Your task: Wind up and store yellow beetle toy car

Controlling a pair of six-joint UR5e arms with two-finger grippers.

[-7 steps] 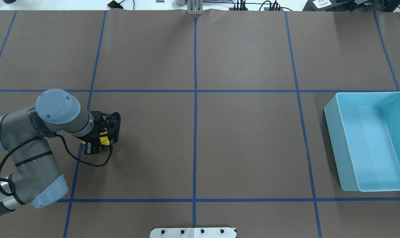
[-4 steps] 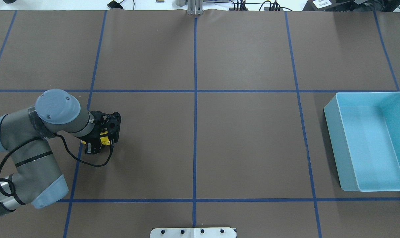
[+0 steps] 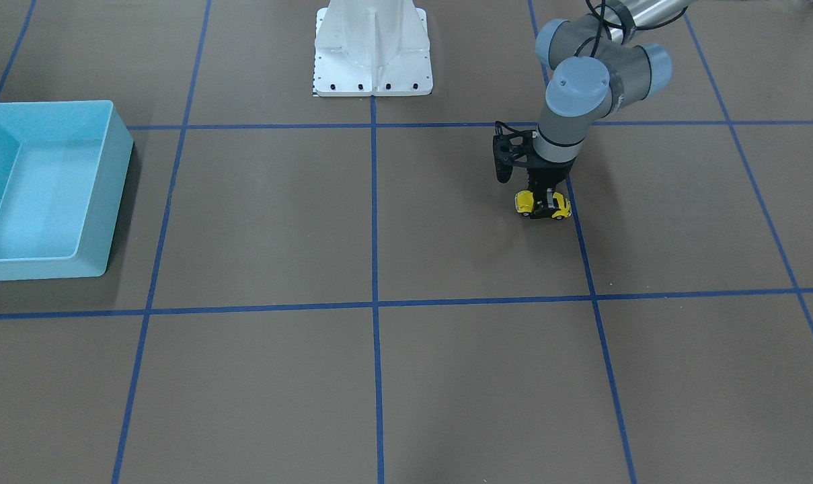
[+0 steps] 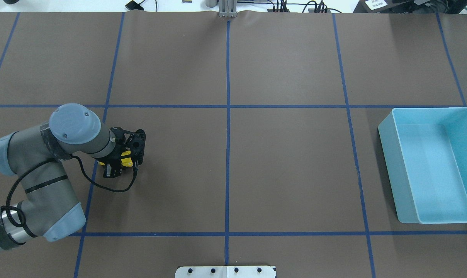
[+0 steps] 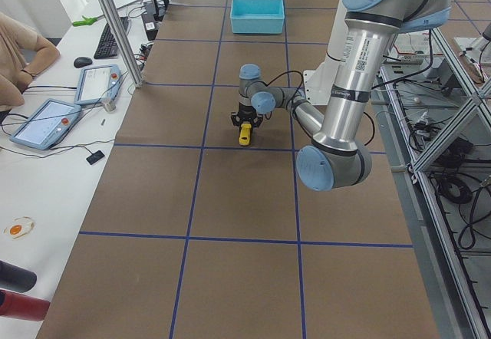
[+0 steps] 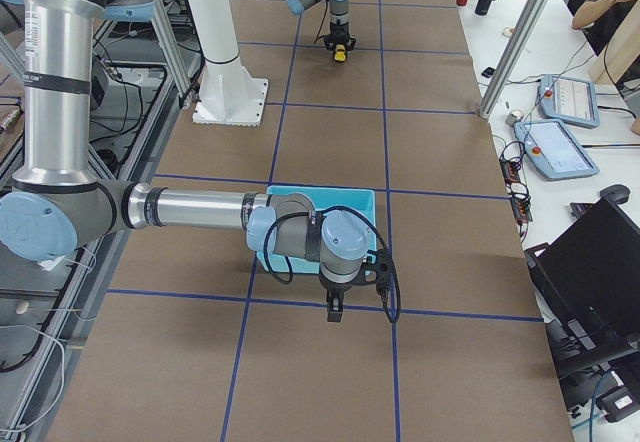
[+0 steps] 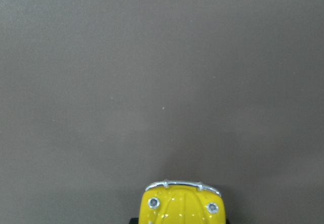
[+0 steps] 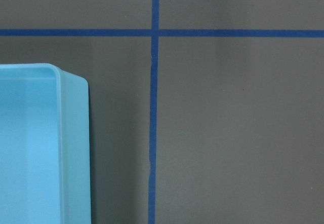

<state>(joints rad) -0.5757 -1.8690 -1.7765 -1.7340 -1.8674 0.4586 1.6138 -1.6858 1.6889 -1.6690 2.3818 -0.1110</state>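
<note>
The yellow beetle toy car [image 3: 543,205] sits on the brown table cover [image 3: 446,376], on the robot's left half, close beside a blue tape line [image 3: 579,249]. It appears to rest on its wheels. The left gripper [image 3: 547,202] points straight down over it, its fingers closed against the car's two flanks at mid-body. In the left wrist view the car's nose shows at the lower edge: yellow bonnet, silver bumper, two round headlights. No writing can be made out on the car.

The light blue bin [image 4: 388,162] stands well apart from the car, on the robot's right side of the table. The right gripper [image 6: 335,312] hangs above the table just beside the bin's corner. It shows in the exterior right view, but whether its fingers are apart or together cannot be told.

A white sticker [image 5: 359,44] with dark print runs along the left arm [image 5: 349,86]; the print is too small to read.
</note>
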